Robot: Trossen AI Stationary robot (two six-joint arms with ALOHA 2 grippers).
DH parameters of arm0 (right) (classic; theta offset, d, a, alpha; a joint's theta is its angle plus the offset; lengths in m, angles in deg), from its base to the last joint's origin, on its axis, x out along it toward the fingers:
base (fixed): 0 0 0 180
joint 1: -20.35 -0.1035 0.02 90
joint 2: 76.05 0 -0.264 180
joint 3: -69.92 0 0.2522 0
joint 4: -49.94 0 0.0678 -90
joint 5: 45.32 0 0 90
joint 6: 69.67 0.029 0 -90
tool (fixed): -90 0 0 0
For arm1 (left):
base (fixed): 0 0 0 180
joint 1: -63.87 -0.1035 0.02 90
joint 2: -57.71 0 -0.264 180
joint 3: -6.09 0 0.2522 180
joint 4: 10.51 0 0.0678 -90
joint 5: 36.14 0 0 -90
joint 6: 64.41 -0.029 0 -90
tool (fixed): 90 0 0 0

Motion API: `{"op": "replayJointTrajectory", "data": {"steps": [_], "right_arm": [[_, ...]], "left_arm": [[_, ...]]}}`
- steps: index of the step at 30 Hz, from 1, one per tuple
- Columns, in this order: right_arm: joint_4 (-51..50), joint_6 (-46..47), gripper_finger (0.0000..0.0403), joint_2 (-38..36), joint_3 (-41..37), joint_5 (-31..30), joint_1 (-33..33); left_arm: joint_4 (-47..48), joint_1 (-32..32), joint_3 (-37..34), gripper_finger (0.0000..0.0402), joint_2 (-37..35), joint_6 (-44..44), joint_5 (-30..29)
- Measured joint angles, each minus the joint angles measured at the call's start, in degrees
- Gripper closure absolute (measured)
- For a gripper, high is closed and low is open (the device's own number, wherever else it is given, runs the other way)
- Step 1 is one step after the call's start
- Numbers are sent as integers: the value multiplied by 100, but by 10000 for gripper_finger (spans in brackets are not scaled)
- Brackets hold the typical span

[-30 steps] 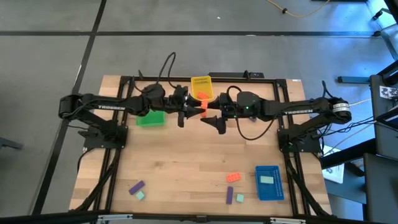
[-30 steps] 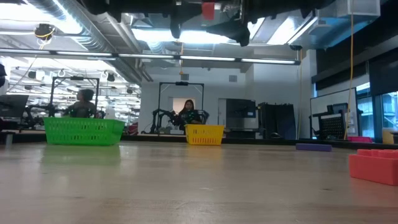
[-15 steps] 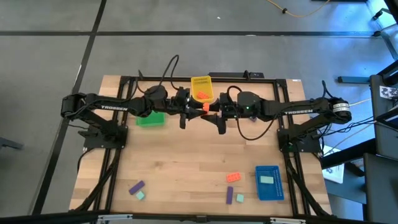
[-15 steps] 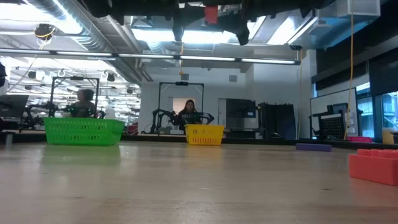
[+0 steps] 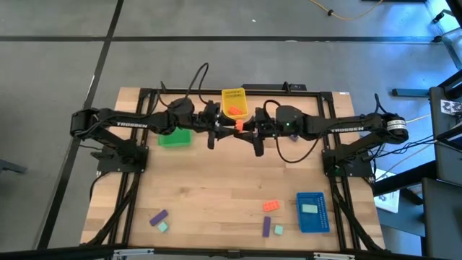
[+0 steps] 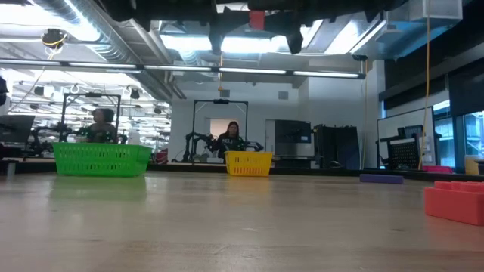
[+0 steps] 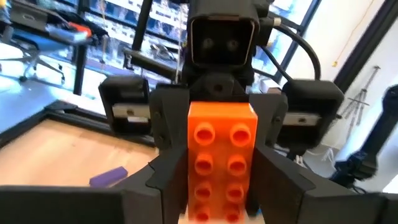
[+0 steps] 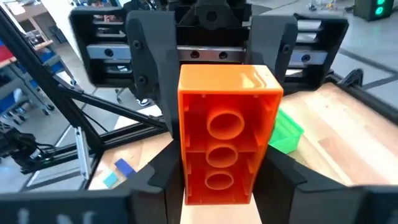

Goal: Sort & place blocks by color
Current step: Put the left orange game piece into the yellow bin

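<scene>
Both grippers met in mid-air over the far middle of the table, the right clamped on an orange brick (image 5: 238,126) and the left opening to let it go. The left gripper (image 5: 216,130) reached it from the nine o'clock side and the right gripper (image 5: 254,133) from the three o'clock side. In the left wrist view the brick's studded face (image 7: 219,162) showed, with dark fingers (image 7: 168,180) at its sides; the right wrist view showed its hollow underside (image 8: 225,140).

In the low view the gripper bodies were cut off at the upper edge, and only a red corner of the held brick (image 6: 256,18) was visible.

On the wooden table (image 5: 209,180), a yellow tray (image 5: 234,103) lay at twelve o'clock holding an orange brick, with a green tray (image 5: 174,137) toward ten o'clock. A blue tray (image 5: 312,211) lay at five o'clock with a pale piece inside. Near it lay another orange brick (image 5: 271,206), a purple brick (image 5: 266,226) and a mint brick (image 5: 278,230). At seven o'clock another purple brick (image 5: 158,217) lay just beside a mint one (image 5: 163,227).

Beyond the table, the low view showed a lit workshop and a seated person (image 6: 230,137).
</scene>
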Motion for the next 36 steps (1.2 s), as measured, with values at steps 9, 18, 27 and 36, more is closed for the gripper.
{"op": "replayJointTrajectory", "data": {"steps": [9,18,27,36], "right_arm": [[-1067,-277,263,-466,-4,80,92],[-1800,-404,263,-1250,-320,28,96],[-780,141,263,-1868,-1321,15,94],[-408,217,263,-1861,-1392,-5,96]], "left_arm": [[1041,-538,-4,239,-591,129,504],[2700,-885,-139,241,-1788,-455,569],[2037,-493,-1388,242,-2904,-196,-637],[1731,-326,-1646,242,-2994,-52,-932]]}}
